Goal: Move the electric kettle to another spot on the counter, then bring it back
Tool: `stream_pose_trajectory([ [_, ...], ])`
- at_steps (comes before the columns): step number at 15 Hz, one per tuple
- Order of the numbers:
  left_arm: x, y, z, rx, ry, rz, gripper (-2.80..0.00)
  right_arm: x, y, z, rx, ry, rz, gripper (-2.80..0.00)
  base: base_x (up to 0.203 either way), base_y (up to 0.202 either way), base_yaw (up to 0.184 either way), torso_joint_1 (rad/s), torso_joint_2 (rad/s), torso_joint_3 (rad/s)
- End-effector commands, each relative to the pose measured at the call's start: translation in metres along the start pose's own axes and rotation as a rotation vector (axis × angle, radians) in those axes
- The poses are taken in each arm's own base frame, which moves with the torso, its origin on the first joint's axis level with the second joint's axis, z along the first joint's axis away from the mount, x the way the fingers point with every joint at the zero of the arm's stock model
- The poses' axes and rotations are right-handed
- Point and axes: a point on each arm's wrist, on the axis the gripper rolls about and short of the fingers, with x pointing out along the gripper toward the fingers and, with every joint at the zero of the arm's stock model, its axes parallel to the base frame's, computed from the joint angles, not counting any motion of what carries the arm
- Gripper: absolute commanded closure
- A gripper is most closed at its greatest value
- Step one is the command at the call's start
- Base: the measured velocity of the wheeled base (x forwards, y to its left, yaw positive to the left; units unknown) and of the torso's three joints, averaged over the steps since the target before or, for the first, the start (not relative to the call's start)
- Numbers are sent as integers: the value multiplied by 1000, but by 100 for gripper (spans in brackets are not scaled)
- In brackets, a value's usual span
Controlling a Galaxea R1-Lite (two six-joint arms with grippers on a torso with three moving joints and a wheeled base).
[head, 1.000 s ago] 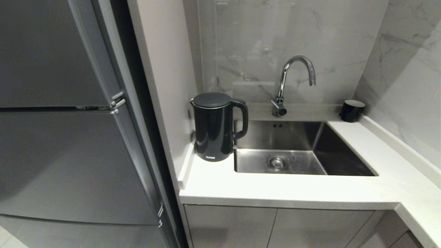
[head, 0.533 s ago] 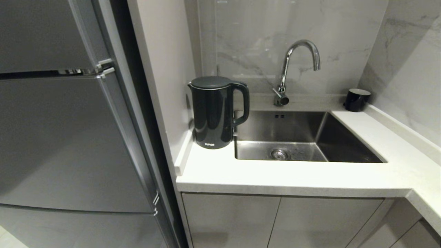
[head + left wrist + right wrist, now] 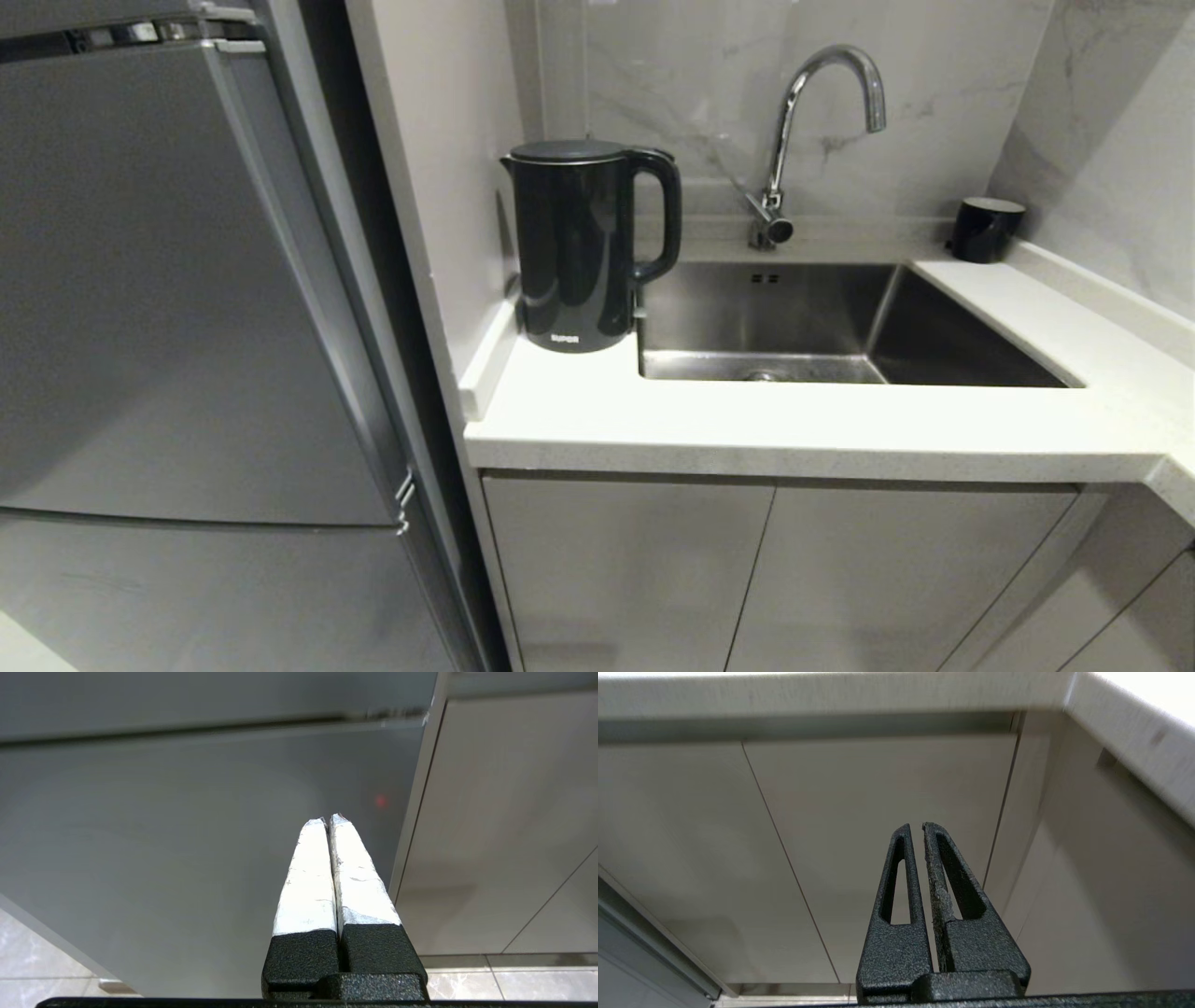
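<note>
You see the tall glossy black electric kettle (image 3: 581,250) standing upright in the upper middle of the head view, on the left rear corner of the white speckled stone bench (image 3: 803,429). Its loop handle faces right, toward the brushed steel sink basin (image 3: 775,317), and its base sits just beside the basin's left edge. The white brand lettering near its foot is too small to read.

The basin's drain is almost hidden behind the bench's front lip. A curved chrome tap (image 3: 822,121) rises behind the basin, and a small black cup (image 3: 985,229) stands at the far right, well apart from the kettle. The grey fridge (image 3: 187,299) fills the left of the frame, cut off at top and bottom.

Neither arm shows in the head view. In the left wrist view the left gripper (image 3: 328,821) has its white-wrapped jaws pressed together, facing the fridge front. In the right wrist view the right gripper (image 3: 916,828) has black jaws drawn nearly together, a thin slit between them, below the bench edge before pale cabinet doors (image 3: 878,835).
</note>
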Motion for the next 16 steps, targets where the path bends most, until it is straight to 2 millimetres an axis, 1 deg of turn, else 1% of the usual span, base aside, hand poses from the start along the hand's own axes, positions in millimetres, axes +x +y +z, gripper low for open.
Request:
stream_pose_trajectory([
  [1,0,0,0,0,2,0,0,0,0,0,-1,1,0,0,0,0,0,-75,477,384],
  [7,0,0,0,0,2,0,0,0,0,0,-1,1,0,0,0,0,0,-25,433,397],
  [12,0,0,0,0,2,0,0,0,0,0,-5,-1,1,0,0,0,0,-1,83,82],
  [16,0,0,0,-1,2,1,0,0,0,0,-4,-1,1,0,0,0,0,-1,16,16],
])
